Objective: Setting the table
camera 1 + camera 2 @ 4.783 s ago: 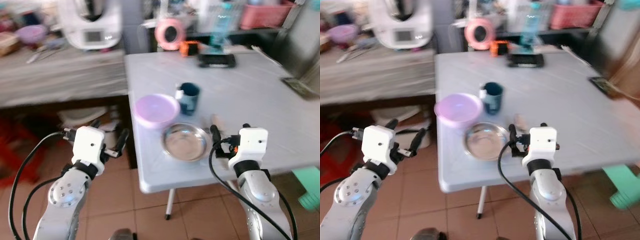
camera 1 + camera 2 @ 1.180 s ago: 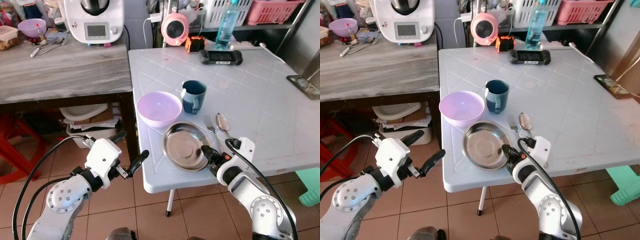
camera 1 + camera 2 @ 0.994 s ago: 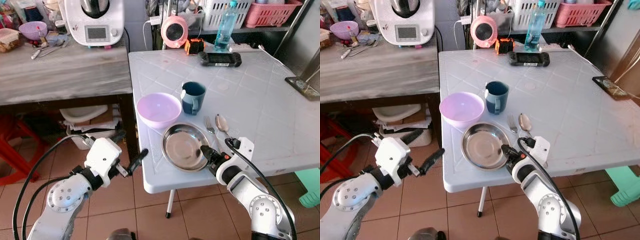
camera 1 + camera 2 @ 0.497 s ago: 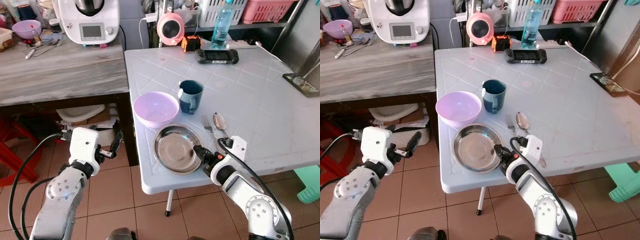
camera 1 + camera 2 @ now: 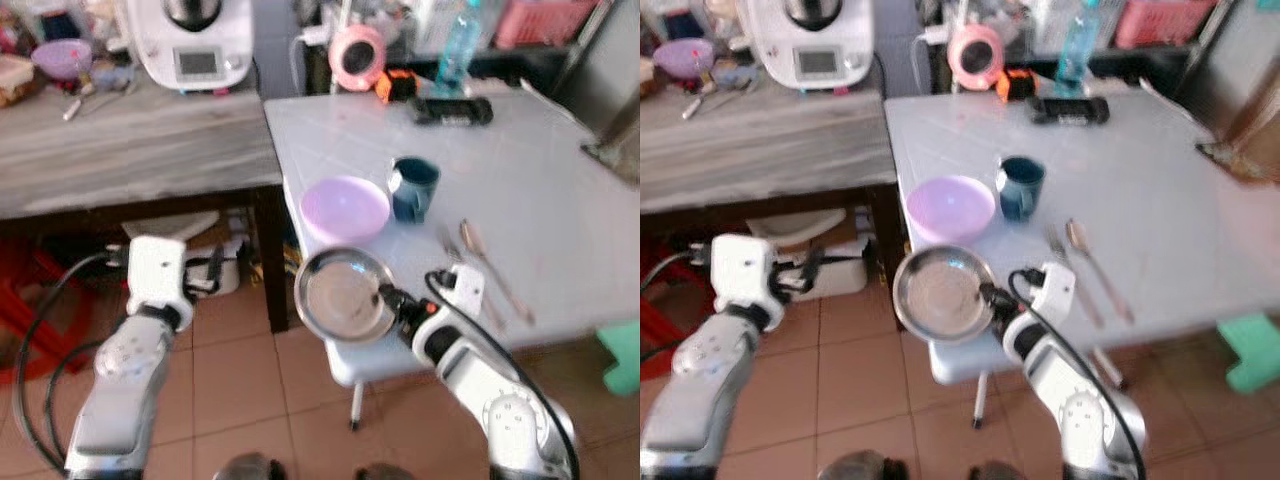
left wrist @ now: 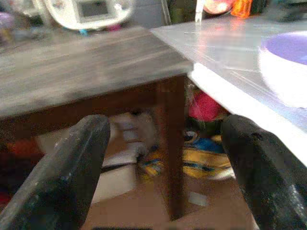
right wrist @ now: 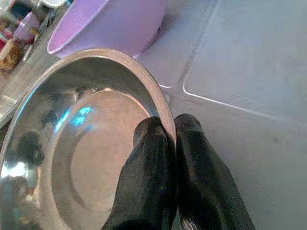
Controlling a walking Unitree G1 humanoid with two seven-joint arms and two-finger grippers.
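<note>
Right fingers (image 7: 165,139) pinched on steel plate (image 5: 340,297) rim

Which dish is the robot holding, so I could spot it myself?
Look at the near corner of the white table. The steel plate juts past that edge, pinched at its rim by the right gripper. Unlike the lilac bowl behind it, it is shiny and shallow.

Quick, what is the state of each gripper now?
Left gripper: open, holding nothing, beside the table.
Right gripper: shut on the rim of the steel plate.
</note>
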